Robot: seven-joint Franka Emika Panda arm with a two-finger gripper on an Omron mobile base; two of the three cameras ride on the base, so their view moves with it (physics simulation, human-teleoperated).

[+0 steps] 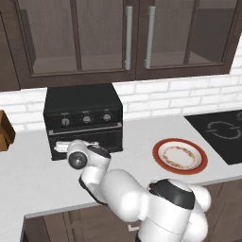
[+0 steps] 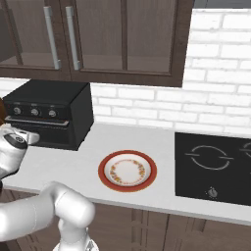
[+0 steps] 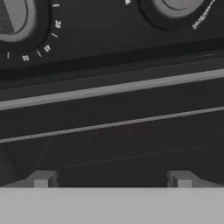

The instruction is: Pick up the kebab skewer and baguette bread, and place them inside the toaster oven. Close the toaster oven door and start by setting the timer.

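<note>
Gripper (image 3: 112, 179) spread open, grasping nothing, right up against the closed door (image 3: 113, 131) of the oven (image 1: 83, 120) at the counter's (image 1: 137, 137) back, just under 2 knobs (image 3: 17, 17).

The arm's wrist hides the toaster oven door's (image 1: 101, 137) lower left corner, and two knobs (image 3: 15, 19) are cropped.

Toaster oven (image 3: 109, 52), control panel: white dial markings ring the left knob (image 3: 13, 17), among them figures that seem to read "30", "40" and "50". Curved white lettering beside the right knob (image 3: 177, 6) is too blurred to read. Cooktop (image 1: 222, 132): white burner rings, no text.
</note>
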